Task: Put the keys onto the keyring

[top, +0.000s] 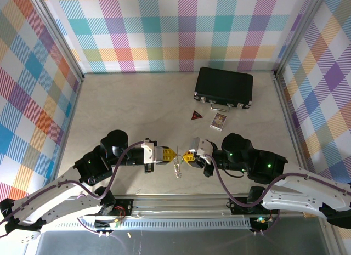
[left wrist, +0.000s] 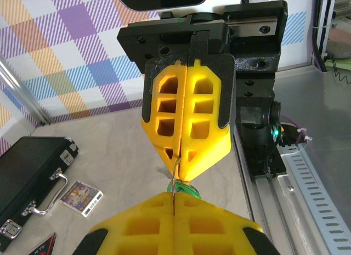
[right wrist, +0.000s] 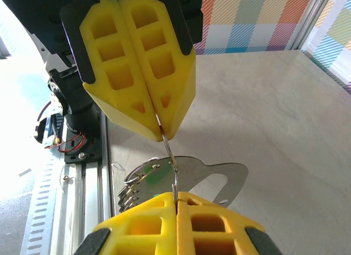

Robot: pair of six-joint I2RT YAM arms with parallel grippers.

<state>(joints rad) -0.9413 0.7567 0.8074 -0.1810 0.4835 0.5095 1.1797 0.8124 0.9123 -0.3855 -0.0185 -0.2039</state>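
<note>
Both end effectors are meeting tip to tip over the near edge of the surface, about midway along it. The left end effector and right end effector are each pinching shut on the thin wire of the keyring. The keys are hanging bunched under the wire beside a flat silver tag, with a green head showing. Threading is looking done or nearly done. Doing this step well is meaning keeping both pinches firm, holding the wire taut and level without twisting, and letting the keys settle mid-wire before either side is releasing. The keyring's long axis is running left-right along the near edge, tip to tip. The keys are dangling down toward the surface; their blade direction is too small to tell.
</note>
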